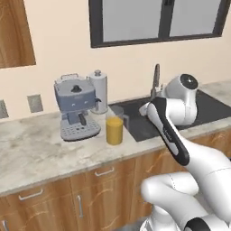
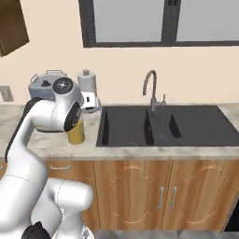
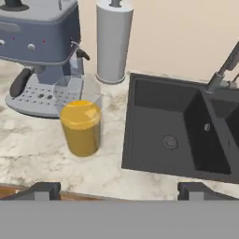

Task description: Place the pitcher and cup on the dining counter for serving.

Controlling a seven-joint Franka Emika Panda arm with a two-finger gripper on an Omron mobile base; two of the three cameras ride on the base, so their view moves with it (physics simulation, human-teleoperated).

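1. Nearest the hand camera, the gripper [image 3: 116, 189] shows two dark fingertips [image 3: 42, 189] set far apart at the bottom of that view, so the jaws stand open and hold nothing.
2. Just ahead of them, to the left, the pitcher [image 3: 81, 122] stands upright on the marble worktop [image 3: 32, 144], orange juice filling its lower part and clear glass above.
3. From the left base view the pitcher [image 1: 114, 128] sits between the coffee machine [image 1: 76, 107] and the sink [image 1: 144, 118], close to the machine's drip tray. I cannot make out its handle for certain.
4. My guess is that the first step is in hand: the approach to the pitcher, with no grasp made yet. The serving counter lies somewhere outside these frames.
5. Next, the hand would need to shift left to centre the pitcher between the fingers, then move forward and close.
6. Crowding is the worry: the coffee machine and the paper towel roll [image 3: 113, 39] stand just behind, and the sink's edge drops away on the right.
7. A tap [image 2: 151, 91] rises behind the sink, well clear.
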